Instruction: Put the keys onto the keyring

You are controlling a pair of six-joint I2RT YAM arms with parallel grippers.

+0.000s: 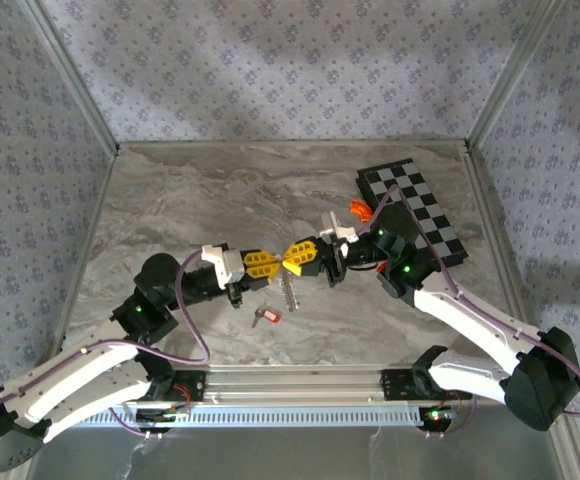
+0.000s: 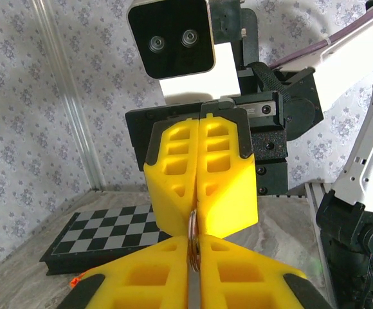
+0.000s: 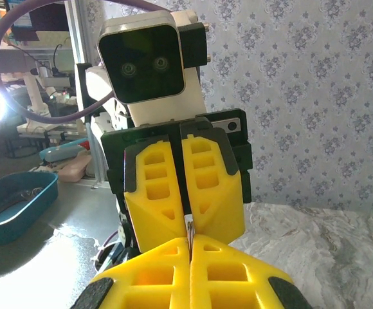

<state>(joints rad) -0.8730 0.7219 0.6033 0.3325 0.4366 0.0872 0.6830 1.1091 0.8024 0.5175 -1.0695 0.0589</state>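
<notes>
Pinching the keyring [image 1: 290, 290] — left gripper [image 1: 275, 262], right gripper [image 1: 288, 257].

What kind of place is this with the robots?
Probably a robot lab's test booth: a left arm and right arm are mounted on a rail at the edge of a marble-look table, flowered wall panels in metal frames box it in, and a cluttered workbench shows beyond.

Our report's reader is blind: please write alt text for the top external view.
The left tool and right tool meet tip to tip over a grey marble table, both shut on the chain-like keyring. A red-headed key lies on the marble nearby; a checkerboard sits back right.
</notes>
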